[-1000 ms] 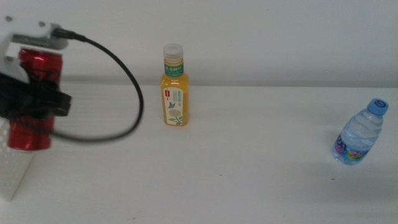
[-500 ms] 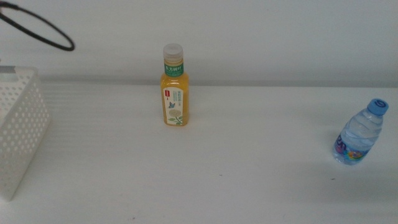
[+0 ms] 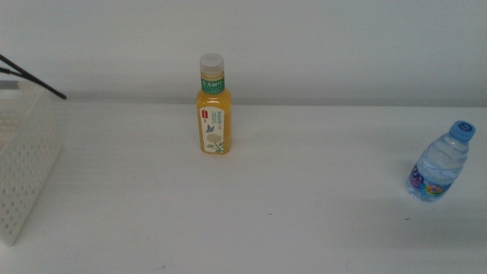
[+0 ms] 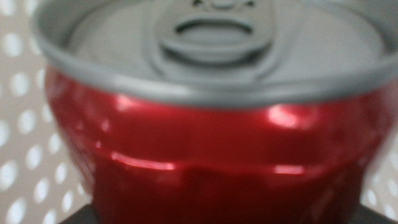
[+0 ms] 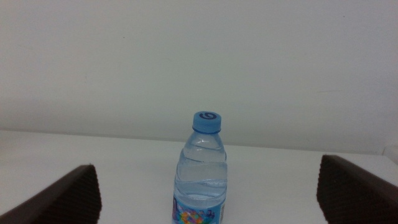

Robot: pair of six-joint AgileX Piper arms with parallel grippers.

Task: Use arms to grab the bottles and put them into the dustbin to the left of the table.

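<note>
- The red can is seen filling the left wrist view, its grey top and pull tab turned toward the camera, with the holed white wall of the dustbin shown close behind it.
- The left gripper's jaws are clamped on the can in that view; the gripper itself is not seen in the middle view, where only a thin black cable is shown above the dustbin.
- The dustbin is placed at the left edge of the table, and only part of it is caught by the middle view.
- The orange juice bottle is found upright near the middle of the table toward the back, well apart from the dustbin.
- The water bottle is set upright near the table's right edge, well apart from the juice bottle.
- The right gripper is held wide apart, its two dark jaws shown on either side of the water bottle, which stands beyond them and is touched by neither.
</note>
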